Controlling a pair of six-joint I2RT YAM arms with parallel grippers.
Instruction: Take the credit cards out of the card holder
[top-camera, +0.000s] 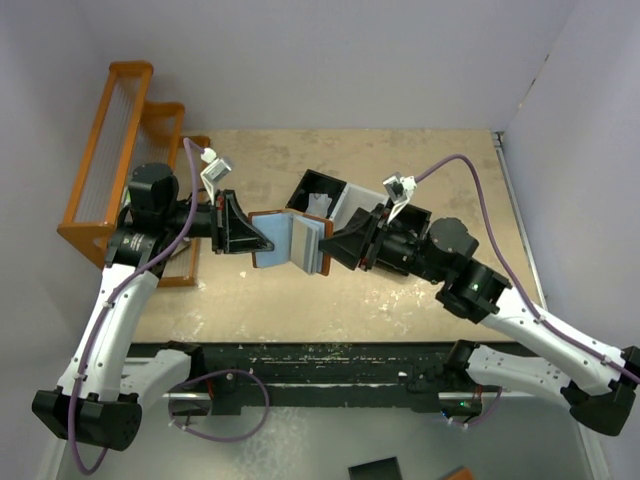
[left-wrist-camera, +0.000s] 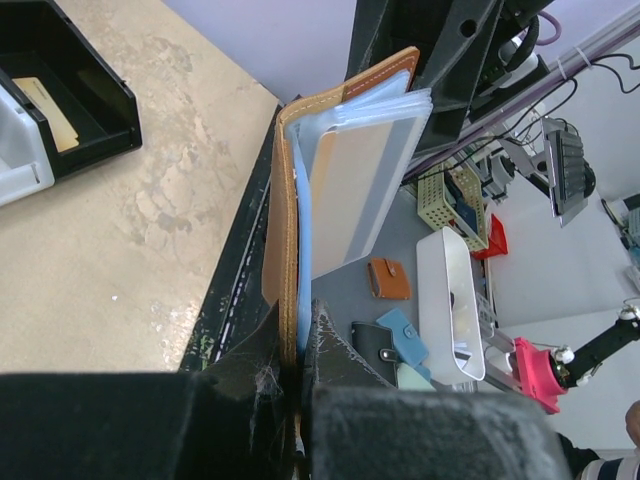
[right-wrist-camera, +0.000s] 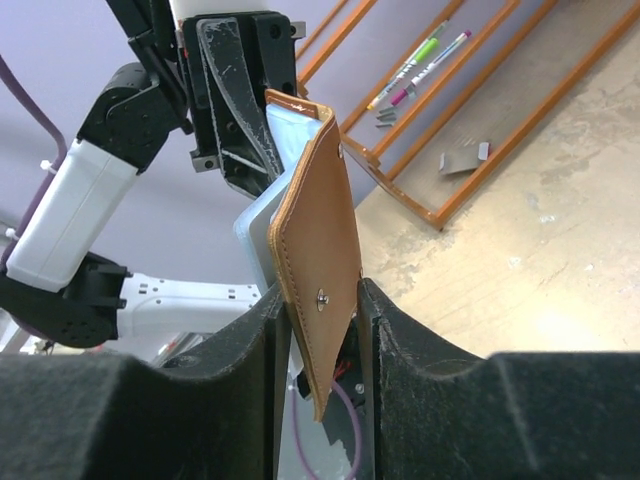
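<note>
- The left hand (left-wrist-camera: 297, 345) was clamped shut on one brown cover of the card holder (left-wrist-camera: 281, 230), which stood upright, lifted off the counter (left-wrist-camera: 130, 230).
- Just past its fingertips the clear sleeves (left-wrist-camera: 365, 170) fanned open — something tan showed through one, too blurred to call a card.
- Opposite, the right hand (right-wrist-camera: 322, 310) had the snap flap between its fingers; whether they pinched it could not be told.
- Beyond both hands sat a black-and-white tray (top-camera: 312, 185) — and behind the left hand, an orange rack (top-camera: 120, 150).

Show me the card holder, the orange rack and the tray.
card holder (right-wrist-camera: 318, 240): right wrist view, brown outer flap above the snap.
orange rack (top-camera: 132, 70): top external view, its far top rail.
tray (left-wrist-camera: 100, 148): left wrist view, black compartment's front wall.
</note>
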